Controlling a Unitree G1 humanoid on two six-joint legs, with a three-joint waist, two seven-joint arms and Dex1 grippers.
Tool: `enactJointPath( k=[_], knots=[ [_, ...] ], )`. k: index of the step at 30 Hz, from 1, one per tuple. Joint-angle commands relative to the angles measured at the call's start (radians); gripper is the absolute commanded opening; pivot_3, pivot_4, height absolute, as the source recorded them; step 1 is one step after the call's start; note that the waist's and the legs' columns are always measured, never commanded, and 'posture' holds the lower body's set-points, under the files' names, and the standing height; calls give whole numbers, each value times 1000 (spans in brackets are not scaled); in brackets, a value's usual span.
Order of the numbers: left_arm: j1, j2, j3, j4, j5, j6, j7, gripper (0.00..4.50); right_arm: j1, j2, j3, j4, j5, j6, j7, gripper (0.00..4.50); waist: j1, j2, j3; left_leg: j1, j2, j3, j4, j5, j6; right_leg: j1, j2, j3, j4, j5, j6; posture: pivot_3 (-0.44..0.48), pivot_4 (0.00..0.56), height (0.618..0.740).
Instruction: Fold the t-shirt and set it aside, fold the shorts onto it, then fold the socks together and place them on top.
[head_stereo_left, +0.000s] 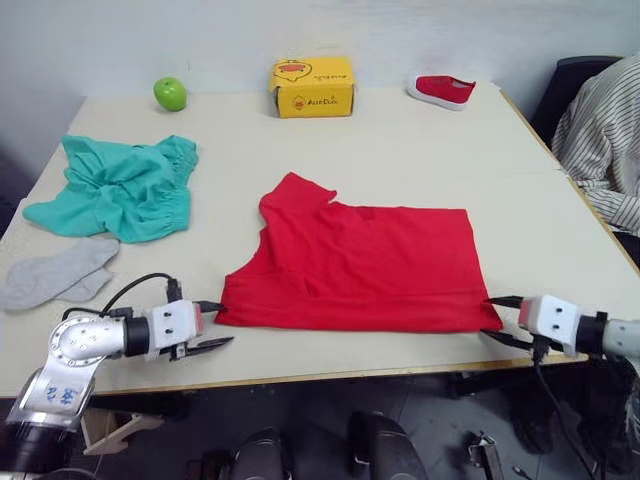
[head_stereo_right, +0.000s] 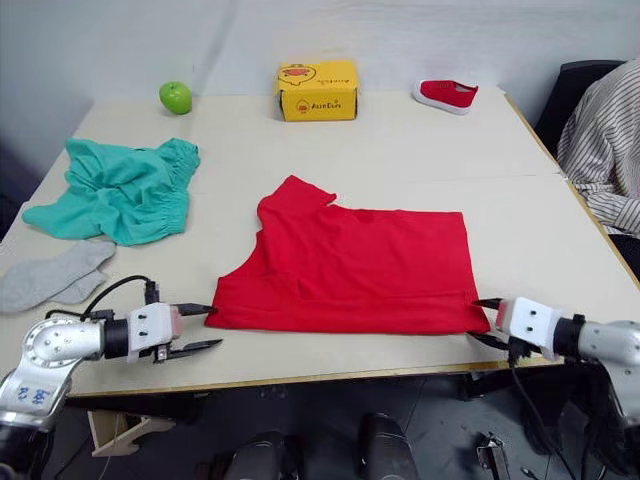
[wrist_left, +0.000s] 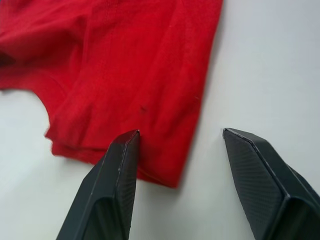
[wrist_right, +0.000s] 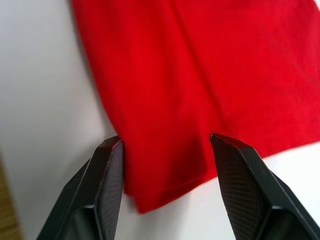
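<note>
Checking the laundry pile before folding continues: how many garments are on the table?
3 kinds: the t-shirt at the near edge, the shorts at far left, the socks in front of them, overlapping, so their number is unclear.

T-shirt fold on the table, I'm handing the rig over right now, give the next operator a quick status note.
Left gripper: open, at the t-shirt's near left corner, nothing gripped.
Right gripper: open, at the near right corner, nothing gripped.
T-shirt lies flat mid-table, apparently folded once, one sleeve showing on the left.
Shorts lie crumpled at far left; socks lie beside them, nearer the front edge.
Done: at most a first fold of the shirt.
Left: finish folding and set aside the shirt, fold shorts onto it, pair socks on top.
</note>
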Motion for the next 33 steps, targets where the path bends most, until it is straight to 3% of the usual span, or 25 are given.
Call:
enactJointPath(
  k=[1,3,7,9,15,22,27,33],
  knots=[
    [-27,-3,-58,107,97,11,32,1832,-34,13,53,71,-51,5,-4,2288,-1,1,-3,1,0,0,0,-1,0,1,0,0,0,0,0,0,150,740],
    [-50,-2,-72,128,95,7,25,1468,-53,10,66,85,-49,5,7,1947,-1,3,-7,1,1,0,0,-1,0,1,-1,1,0,0,-1,0,150,740],
    [-32,27,-71,126,64,0,-9,181,-50,-12,66,71,-15,-1,47,523,-1,5,-10,1,1,0,0,0,0,0,0,1,1,0,-1,0,150,740],
    [-5,38,-61,101,50,4,-13,0,-36,-20,57,60,-4,-1,60,40,-1,6,-11,0,2,0,0,1,3,-1,0,1,2,-1,-1,0,150,740],
    [258,74,58,-193,-25,155,26,0,95,-79,-6,-72,48,96,62,40,-4,10,-13,0,9,2,-1,-4,-6,-4,1,3,2,-7,-6,0,150,740],
    [484,31,184,-509,-52,435,149,0,279,-98,-87,-257,62,245,0,40,2,8,-12,0,9,1,-1,-9,-6,-4,4,4,4,-15,-6,0,150,740],
    [586,9,209,-648,-57,557,185,0,369,-76,-111,-347,54,275,-36,40,2,6,-12,0,9,0,-1,-12,-4,-4,4,5,3,-16,-7,0,150,740],
    [636,-28,182,-720,-43,599,224,0,379,-71,-100,-351,43,256,-60,40,1,3,-13,0,10,0,-2,-12,-5,-4,4,5,1,-16,-7,0,150,740]
  ],
)
